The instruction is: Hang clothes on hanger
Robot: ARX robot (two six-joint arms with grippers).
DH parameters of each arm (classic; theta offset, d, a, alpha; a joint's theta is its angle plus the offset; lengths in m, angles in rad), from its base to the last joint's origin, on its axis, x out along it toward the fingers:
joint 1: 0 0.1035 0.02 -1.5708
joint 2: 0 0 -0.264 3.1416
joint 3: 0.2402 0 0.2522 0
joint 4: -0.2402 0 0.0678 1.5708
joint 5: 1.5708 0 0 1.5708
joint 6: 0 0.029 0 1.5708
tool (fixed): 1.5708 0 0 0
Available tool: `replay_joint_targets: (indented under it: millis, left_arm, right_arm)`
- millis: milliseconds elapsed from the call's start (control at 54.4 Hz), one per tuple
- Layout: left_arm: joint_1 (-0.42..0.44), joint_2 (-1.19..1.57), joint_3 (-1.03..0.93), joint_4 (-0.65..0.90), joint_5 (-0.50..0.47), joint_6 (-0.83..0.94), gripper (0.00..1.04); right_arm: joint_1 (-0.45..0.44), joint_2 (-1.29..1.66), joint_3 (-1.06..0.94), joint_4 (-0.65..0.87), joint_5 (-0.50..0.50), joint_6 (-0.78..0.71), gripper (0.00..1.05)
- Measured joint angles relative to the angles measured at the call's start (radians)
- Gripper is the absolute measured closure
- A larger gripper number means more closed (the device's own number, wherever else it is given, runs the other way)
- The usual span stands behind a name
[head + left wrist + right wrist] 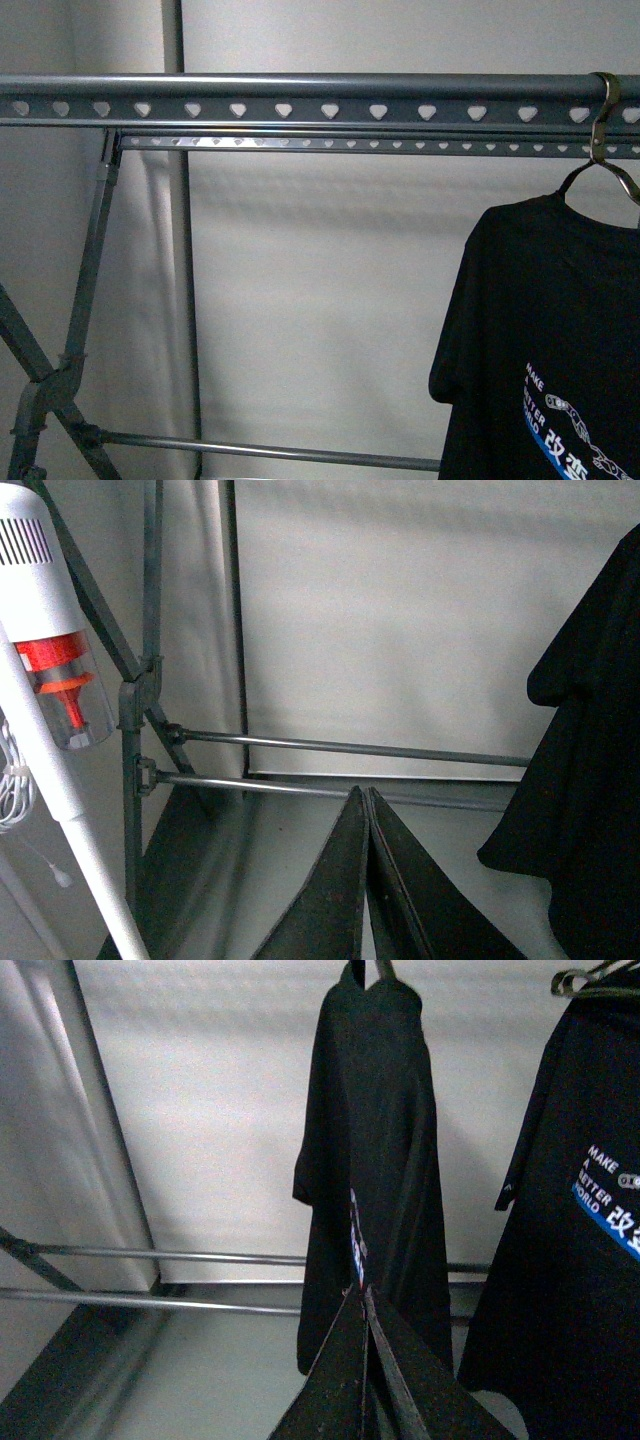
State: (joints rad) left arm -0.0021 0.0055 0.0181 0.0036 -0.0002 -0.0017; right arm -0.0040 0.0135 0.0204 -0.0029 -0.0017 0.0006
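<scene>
The grey clothes rack's top rail (pixel 300 100), punched with heart-shaped holes, runs across the front view. A black T-shirt (pixel 550 340) with white "MAKE" text and a blue-and-white graphic hangs from it at the right on a wire hook (pixel 603 110). Neither gripper shows in the front view. My left gripper (pixel 367 795) is shut and empty, low before the rack's lower bars (pixel 340 748), with the shirt (pixel 590 730) off to one side. My right gripper (pixel 362 1292) is shut, its tips in line with the lower part of a black T-shirt seen edge-on (pixel 375 1140). The printed T-shirt (pixel 570 1210) hangs beside that one.
The rack's crossed legs (pixel 60 380) stand at the left, with a lower crossbar (pixel 270 452) between them. A white stick vacuum with a red part (pixel 55 680) leans by the legs in the left wrist view. A pale wall is behind everything.
</scene>
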Motion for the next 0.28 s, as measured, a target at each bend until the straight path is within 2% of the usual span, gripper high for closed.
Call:
replay_joint_targets:
  millis: [166,202,276]
  left_arm:
    - [0.0,-0.001,0.0,-0.001,0.0,0.0,1.01]
    - [0.0,-0.001,0.0,-0.001,0.0,0.0,1.0]
    - [0.0,-0.001,0.0,-0.001,0.0,0.0,0.86]
  right_arm:
    - [0.0,-0.009,-0.014,-0.001,0.0,-0.001,1.01]
    - [0.0,-0.009,-0.014,-0.001,0.0,-0.001,0.95]
    - [0.0,-0.009,-0.014,-0.001,0.0,0.0,0.81]
